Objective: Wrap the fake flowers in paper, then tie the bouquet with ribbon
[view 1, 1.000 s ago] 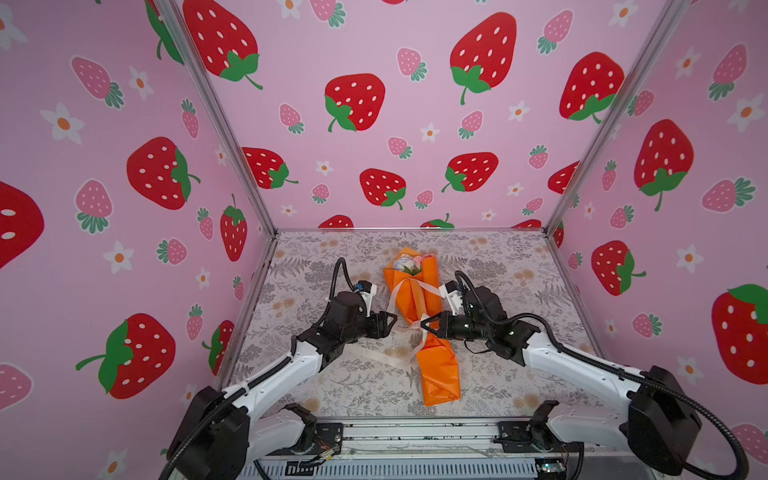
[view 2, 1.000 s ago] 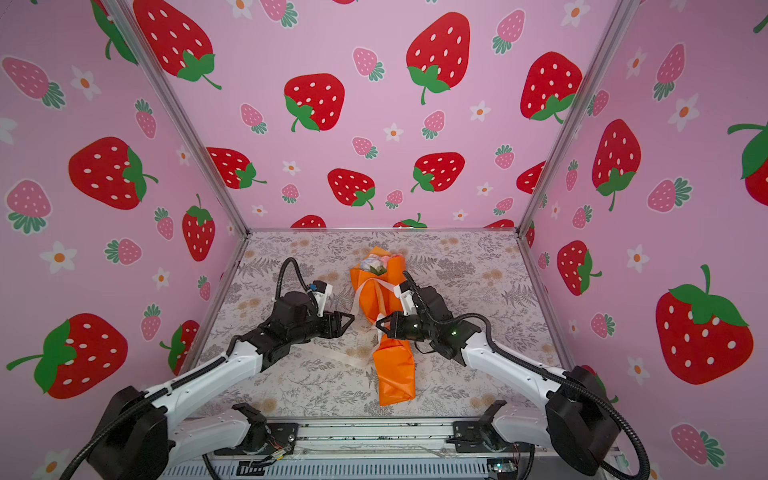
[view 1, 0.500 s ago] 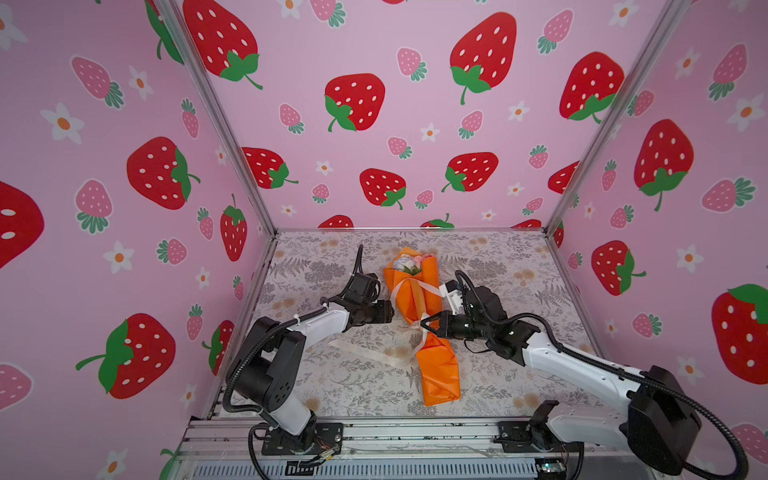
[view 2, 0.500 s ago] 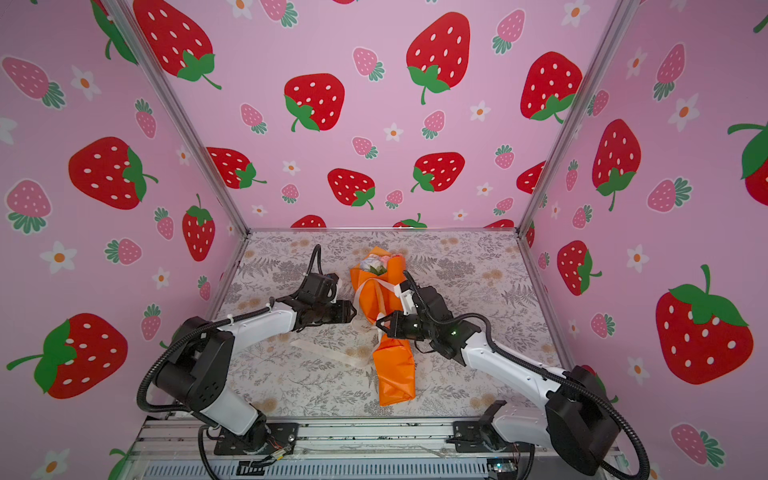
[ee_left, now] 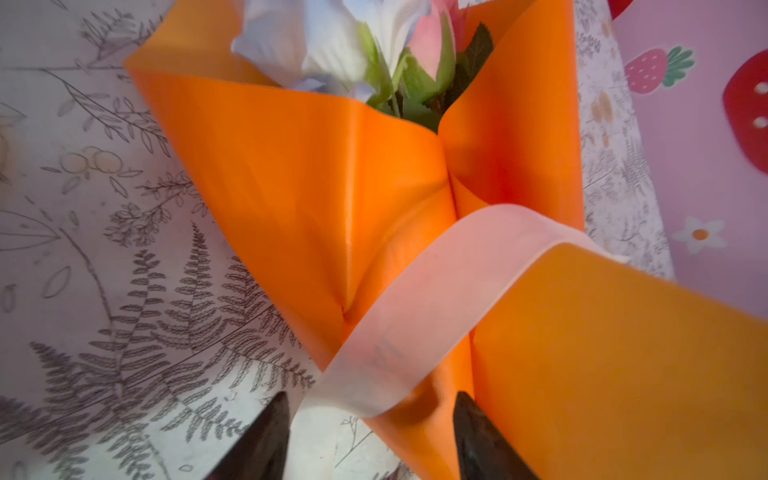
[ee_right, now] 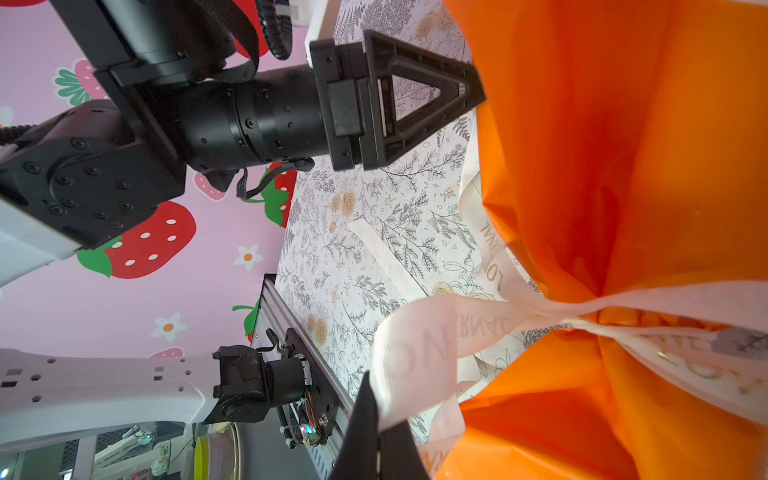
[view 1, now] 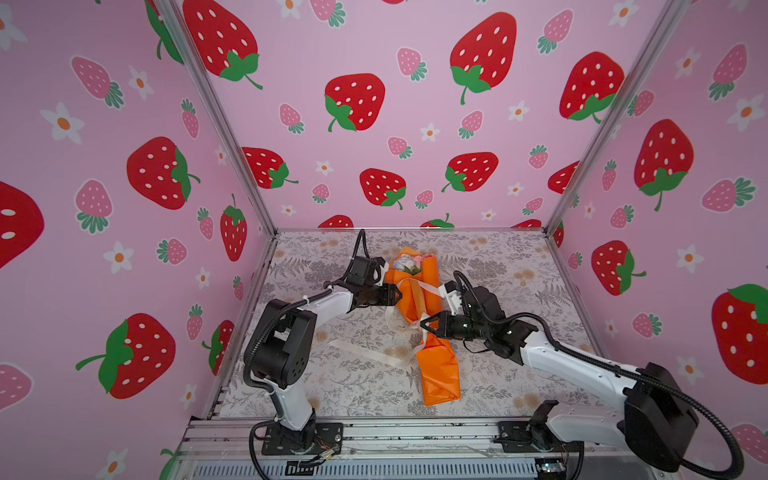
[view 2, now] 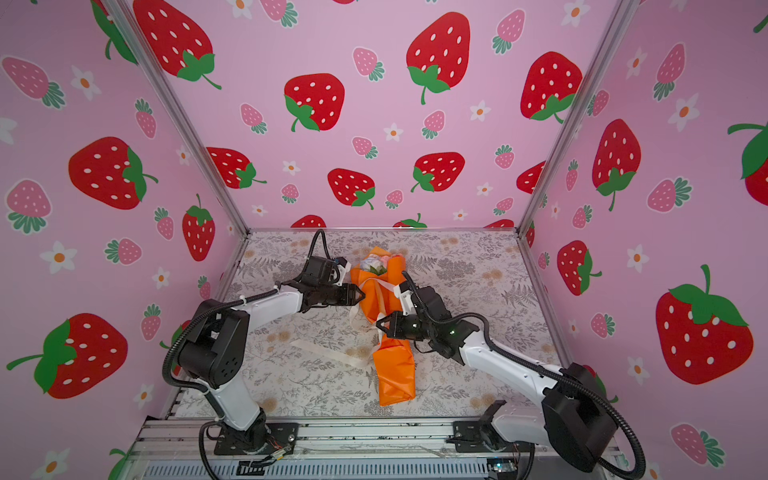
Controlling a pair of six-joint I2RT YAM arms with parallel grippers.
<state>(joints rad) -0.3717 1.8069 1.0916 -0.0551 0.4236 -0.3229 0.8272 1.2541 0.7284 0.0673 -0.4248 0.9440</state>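
The bouquet of fake flowers (view 1: 417,300) (view 2: 380,301) lies on the floral mat in orange paper, with white and pink blooms (ee_left: 353,45) at its far end. A cream ribbon (ee_left: 436,291) (ee_right: 424,336) circles its waist, and one loose tail (view 1: 365,353) trails left on the mat. My left gripper (view 1: 397,294) (ee_left: 372,415) is at the bouquet's left edge, jaws apart, with a ribbon band and the paper's edge between them. My right gripper (view 1: 424,323) (ee_right: 378,419) is shut on a ribbon end at the waist.
Pink strawberry walls (view 1: 374,124) enclose the mat (view 1: 498,374) on three sides. An aluminium rail (view 1: 395,432) with both arm bases runs along the front. The bouquet's lower end (view 1: 440,382) points toward the rail.
The left arm has swung its elbow up and carried its gripper farther back, to the bouquet's edge, jaws narrower than before. The right gripper and the bouquet have stayed put.
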